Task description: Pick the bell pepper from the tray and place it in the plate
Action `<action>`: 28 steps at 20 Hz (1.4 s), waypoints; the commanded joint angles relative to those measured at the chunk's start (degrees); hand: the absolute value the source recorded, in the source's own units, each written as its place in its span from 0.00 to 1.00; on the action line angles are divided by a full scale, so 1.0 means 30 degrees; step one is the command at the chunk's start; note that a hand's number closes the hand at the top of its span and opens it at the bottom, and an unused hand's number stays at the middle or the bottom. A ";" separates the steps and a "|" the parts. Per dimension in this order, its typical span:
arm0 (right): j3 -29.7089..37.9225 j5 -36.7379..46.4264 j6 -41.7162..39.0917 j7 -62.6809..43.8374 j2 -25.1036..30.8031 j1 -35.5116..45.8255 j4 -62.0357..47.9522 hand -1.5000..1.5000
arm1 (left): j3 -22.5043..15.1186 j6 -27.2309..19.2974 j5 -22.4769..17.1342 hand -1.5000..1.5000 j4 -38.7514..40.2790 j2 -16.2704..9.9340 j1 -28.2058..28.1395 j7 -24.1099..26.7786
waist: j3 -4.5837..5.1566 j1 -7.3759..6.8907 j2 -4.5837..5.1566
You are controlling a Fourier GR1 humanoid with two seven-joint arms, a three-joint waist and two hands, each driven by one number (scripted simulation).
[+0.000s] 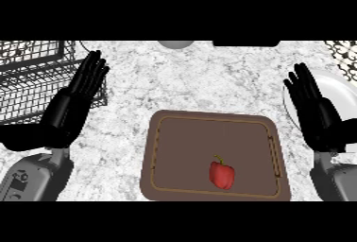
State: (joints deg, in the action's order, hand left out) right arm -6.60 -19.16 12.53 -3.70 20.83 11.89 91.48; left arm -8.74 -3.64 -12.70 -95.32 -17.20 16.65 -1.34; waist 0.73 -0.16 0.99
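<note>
A red bell pepper [222,174] with a green stem lies on the brown tray [181,142], toward the tray's near right part. A white plate [337,94] sits at the right edge of the counter, partly hidden behind my right hand [317,111]. That hand rests open, fingers up, to the right of the tray and apart from the pepper. My left hand [73,101] rests open at the left, fingers up, well away from the tray.
A black wire basket [31,75] stands at the far left, behind the left hand. A grey round object [175,44] and a dark object [245,43] sit at the counter's far edge. A mesh item [343,51] shows at the top right corner.
</note>
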 commanded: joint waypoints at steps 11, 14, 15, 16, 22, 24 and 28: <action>-0.1762 0.6002 0.1139 0.8031 0.0572 -0.3928 0.1195 0.00 | 0.2191 -0.1062 0.0204 0.50 0.4497 -0.1131 -0.2735 -0.2569 | -0.0298 0.0614 -0.0317; -0.3011 0.6821 -0.0472 1.1984 0.0994 -0.6447 -0.0482 0.00 | 0.2367 -0.0554 0.0325 0.50 0.5574 -0.1008 -0.2719 -0.1337 | -0.0271 0.0441 -0.0258; -0.3709 0.7962 -0.0258 1.1048 0.1107 -0.6065 -0.0377 0.00 | 0.1904 -0.0948 0.0634 0.50 0.4334 -0.0850 -0.2799 -0.2479 | -0.0258 0.0194 -0.0327; -0.3913 0.8587 -0.0370 1.1320 0.1678 -0.6242 -0.0393 0.00 | 0.2157 -0.0353 0.0407 0.50 0.5310 -0.0828 -0.3272 -0.1215 | -0.0243 0.0225 -0.0308; -0.5496 1.2548 0.0395 0.7055 0.3154 -0.7494 0.2873 0.00 | 0.2274 -0.0659 0.0897 0.50 0.5051 -0.0630 -0.2837 -0.1746 | -0.0220 0.0244 -0.0368; -0.4739 1.2744 -0.0429 0.6396 0.3888 -0.7032 0.2915 0.00 | 0.2563 -0.0537 0.0797 0.50 0.4472 -0.0902 -0.2868 -0.2542 | -0.0231 0.0152 -0.0365; -0.5676 1.4440 -0.1436 0.2828 0.3718 -0.6649 0.5240 0.00 | 0.1458 -0.1501 0.1874 0.50 0.4506 0.0652 -0.2817 -0.2664 | -0.0224 0.0124 -0.0358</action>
State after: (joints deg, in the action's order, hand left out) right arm -21.68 19.84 10.97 13.33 30.94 -9.16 101.86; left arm -2.07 -5.59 -9.32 -81.16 -18.38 7.72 -7.62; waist 0.01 0.31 -0.10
